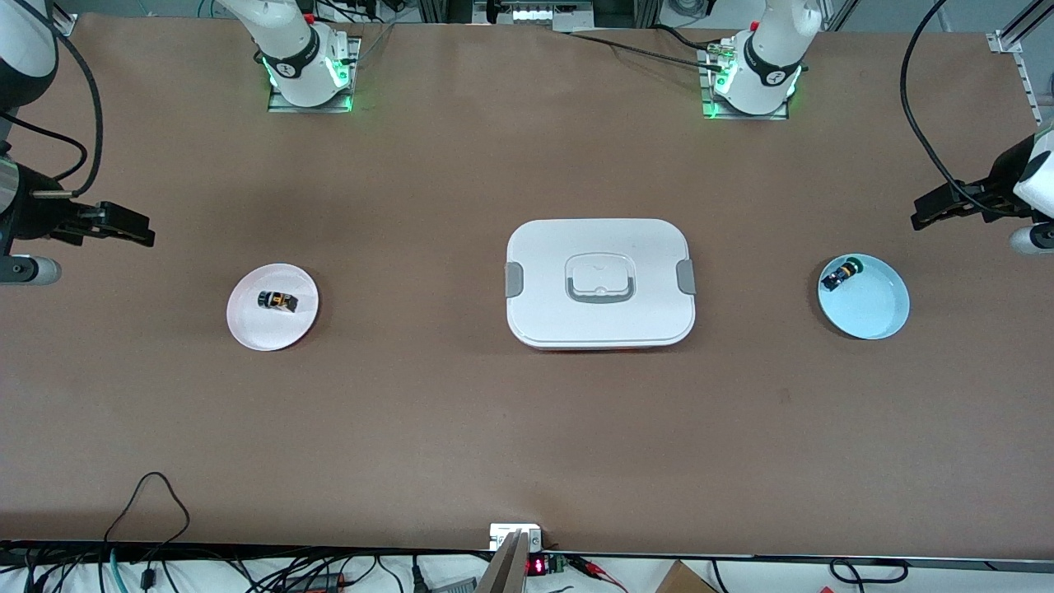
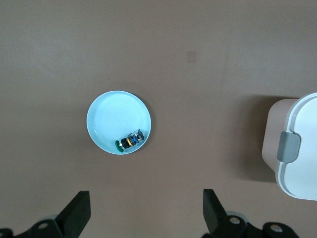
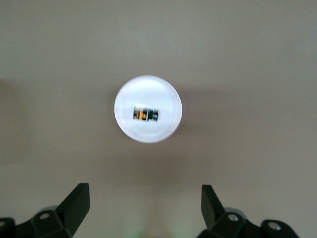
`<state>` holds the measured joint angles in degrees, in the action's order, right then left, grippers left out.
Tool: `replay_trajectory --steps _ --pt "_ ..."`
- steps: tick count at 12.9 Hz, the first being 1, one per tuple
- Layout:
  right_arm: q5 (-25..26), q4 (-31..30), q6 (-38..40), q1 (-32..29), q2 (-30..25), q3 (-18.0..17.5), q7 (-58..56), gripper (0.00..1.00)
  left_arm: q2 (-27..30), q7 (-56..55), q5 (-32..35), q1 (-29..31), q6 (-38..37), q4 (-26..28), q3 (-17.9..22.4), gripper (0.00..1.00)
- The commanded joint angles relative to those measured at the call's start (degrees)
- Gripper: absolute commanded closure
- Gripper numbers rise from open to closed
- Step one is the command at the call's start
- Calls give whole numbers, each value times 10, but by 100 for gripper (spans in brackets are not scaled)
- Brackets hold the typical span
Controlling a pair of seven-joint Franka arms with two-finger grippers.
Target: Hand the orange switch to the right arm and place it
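Note:
The orange switch [image 1: 277, 301], a tiny black part with an orange band, lies on its side on a white plate [image 1: 251, 325] toward the right arm's end of the table. The right wrist view shows the same switch [image 3: 145, 114] on that plate [image 3: 148, 131]. My right gripper [image 1: 123, 224] hangs open and empty over bare table at that end, apart from the plate; its fingers [image 3: 79, 198] stand wide. My left gripper [image 1: 935, 210] hangs open and empty over the left arm's end, its fingers [image 2: 79, 208] wide too.
A pale blue plate [image 1: 873, 309] at the left arm's end holds a small black part with a green cap [image 1: 841, 273], also seen in the left wrist view [image 2: 130, 141]. A white lidded box with grey clasps [image 1: 599, 282] sits mid-table.

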<state>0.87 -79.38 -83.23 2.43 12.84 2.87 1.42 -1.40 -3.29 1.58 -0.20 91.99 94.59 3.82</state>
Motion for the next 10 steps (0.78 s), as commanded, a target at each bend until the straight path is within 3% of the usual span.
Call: replay_trajectory --steps 1,4,10 --pt "11 -45 -5 5 -28 -2 19 0 -2 -6 -8 6 -13 -6 0 0" --pt "11 -199 -124 0 -119 -1 -6 0 -3 -10 -9 5 -13 -5 -1 0" --pt "5 -165 -105 -1 -120 -1 -16 0 -2 -13 -9 5 -15 -8 -1 0"
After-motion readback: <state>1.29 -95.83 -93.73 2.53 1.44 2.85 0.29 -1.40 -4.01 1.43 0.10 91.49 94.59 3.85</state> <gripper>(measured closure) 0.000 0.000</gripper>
